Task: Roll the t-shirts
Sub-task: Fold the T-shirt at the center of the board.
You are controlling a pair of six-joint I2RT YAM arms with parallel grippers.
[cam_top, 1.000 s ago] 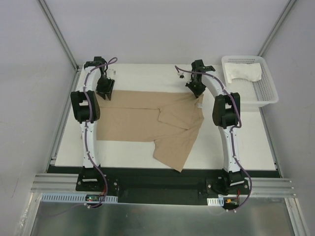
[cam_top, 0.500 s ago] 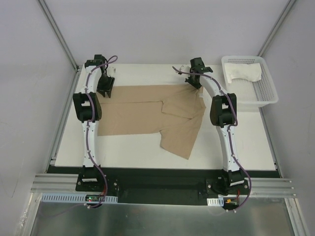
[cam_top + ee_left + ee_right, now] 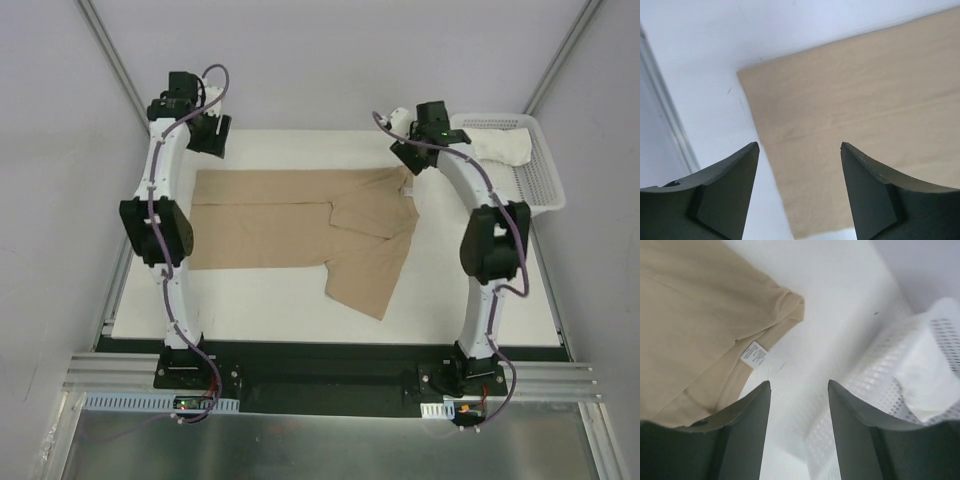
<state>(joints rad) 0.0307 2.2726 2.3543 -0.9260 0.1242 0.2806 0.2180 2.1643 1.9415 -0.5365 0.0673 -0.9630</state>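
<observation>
A tan t-shirt (image 3: 280,220) lies spread flat on the white table, its hem to the left and its collar to the right, with one sleeve pointing toward the near edge. My left gripper (image 3: 207,138) hangs open above the shirt's far left corner (image 3: 805,115), holding nothing. Over the table by the collar (image 3: 785,305) and its white neck label (image 3: 754,354), my right gripper (image 3: 799,385) is open and empty too. A white t-shirt (image 3: 497,148) lies bunched in the basket at the far right.
The white mesh basket (image 3: 545,185) stands at the table's far right corner, close to my right gripper, and shows in the right wrist view as the basket wall (image 3: 875,375). Metal frame posts (image 3: 120,70) rise at both far corners.
Both grippers drew the tan shirt's far edge toward the back, then opened, let it go and lifted. The shirt now lies flatter and farther back.
</observation>
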